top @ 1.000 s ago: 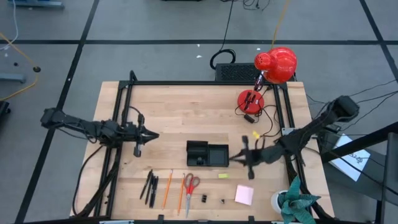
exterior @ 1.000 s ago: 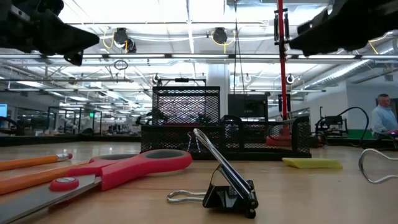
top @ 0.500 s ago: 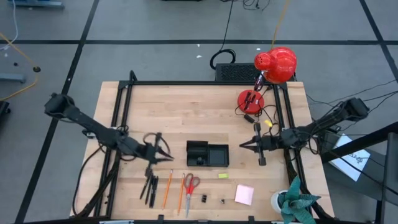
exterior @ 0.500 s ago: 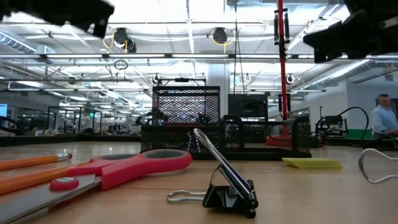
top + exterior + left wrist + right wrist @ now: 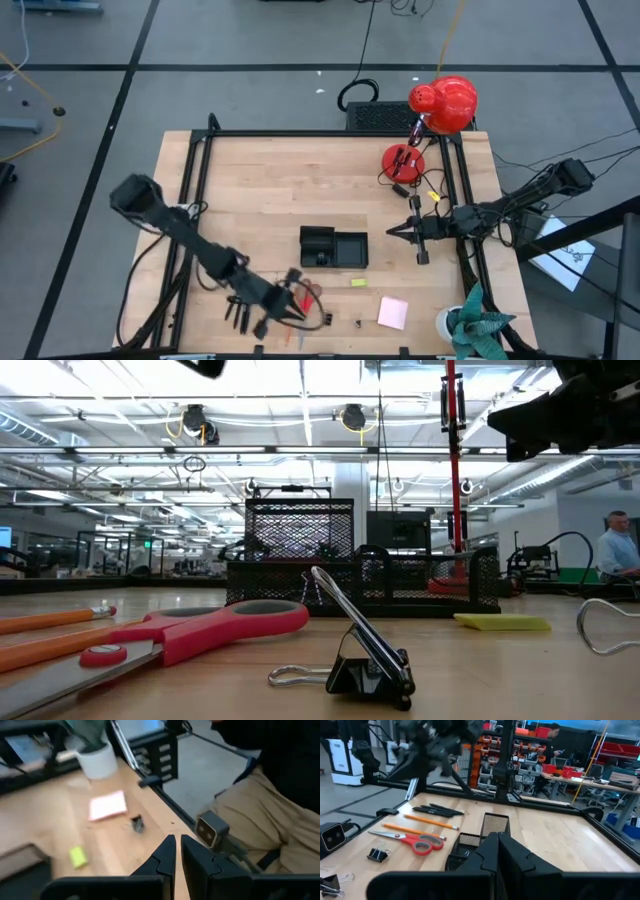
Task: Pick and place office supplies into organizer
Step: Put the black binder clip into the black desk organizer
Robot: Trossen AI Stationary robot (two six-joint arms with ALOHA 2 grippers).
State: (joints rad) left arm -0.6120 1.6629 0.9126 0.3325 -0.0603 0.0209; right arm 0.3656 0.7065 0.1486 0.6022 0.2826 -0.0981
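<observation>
hovering over the scissors (image 5: 304, 297) with left fingers (image 5: 176, 851) clenched empty (right fingers (image 5: 496, 845) likewise), organizer (image 5: 334, 247) holding a binder clip, other supplies all on table (image 5: 270, 190).

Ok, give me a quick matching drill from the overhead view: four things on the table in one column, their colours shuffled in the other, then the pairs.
Things:
1. scissors handles
2. sticky-note pad
3. organizer
4. small bit beside the organizer

Colours:
A. black
B. yellow-green
C. red
D. pink

Pairs: 1-C, 2-D, 3-A, 4-B
</observation>
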